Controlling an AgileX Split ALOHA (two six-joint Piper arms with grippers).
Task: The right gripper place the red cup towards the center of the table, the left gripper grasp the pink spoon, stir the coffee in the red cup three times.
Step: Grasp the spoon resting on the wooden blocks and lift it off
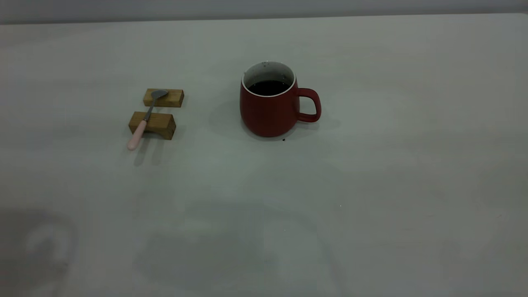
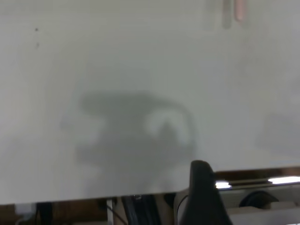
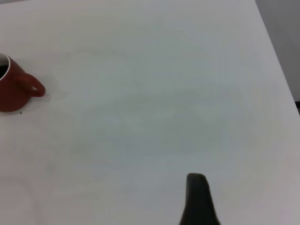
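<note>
One dark finger (image 2: pixel 200 187) of the left gripper and one (image 3: pixel 197 197) of the right gripper show above the pale grey table (image 1: pixel 371 185), touching nothing; their spread cannot be told. The rounded dark red mug (image 1: pixel 270 108) of black coffee (image 1: pixel 268 87) stands mid-table, and the slim pink-handled spoon (image 1: pixel 144 121) lies across two tan wooden blocks (image 1: pixel 153 123).

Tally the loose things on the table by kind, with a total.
Cups: 1, the red cup, holding coffee
Spoons: 1, the pink spoon
Wooden blocks: 2, the far block and the near block, under the spoon
Total: 4
</note>
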